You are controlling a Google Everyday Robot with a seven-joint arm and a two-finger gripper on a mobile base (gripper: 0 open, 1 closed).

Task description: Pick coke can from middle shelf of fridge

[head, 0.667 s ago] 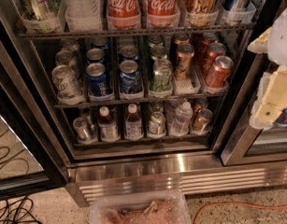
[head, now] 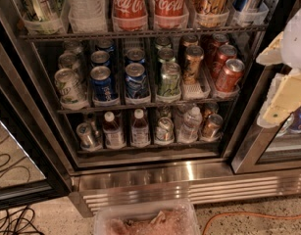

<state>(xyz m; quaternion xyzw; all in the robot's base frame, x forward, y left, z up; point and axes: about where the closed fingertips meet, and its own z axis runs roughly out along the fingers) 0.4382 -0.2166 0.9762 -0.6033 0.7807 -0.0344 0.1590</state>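
The fridge (head: pixel 189 173) stands open, with a steel frame and a dark interior. The middle shelf (head: pixel 140 105) is a wire rack with clear trays and rows of small cans. Three red coke cans stand in its rightmost row, the front coke can (head: pixel 230 75) tilted slightly, with a bronze-gold can (head: pixel 193 62) to their left. My gripper (head: pixel 282 89), white and cream, hangs at the right edge of the view. It is in front of the right door frame, to the right of the coke cans and apart from them.
Coca-Cola cans (head: pixel 129 1) stand on the rack above, and small capped bottles (head: pixel 139 129) on the rack below. The slatted grille (head: pixel 213 190) runs under the shelves. A clear plastic tub (head: pixel 145 222) sits on the floor in front. There are black cables (head: pixel 8 219) at left and an orange cable (head: pixel 253 214) at right.
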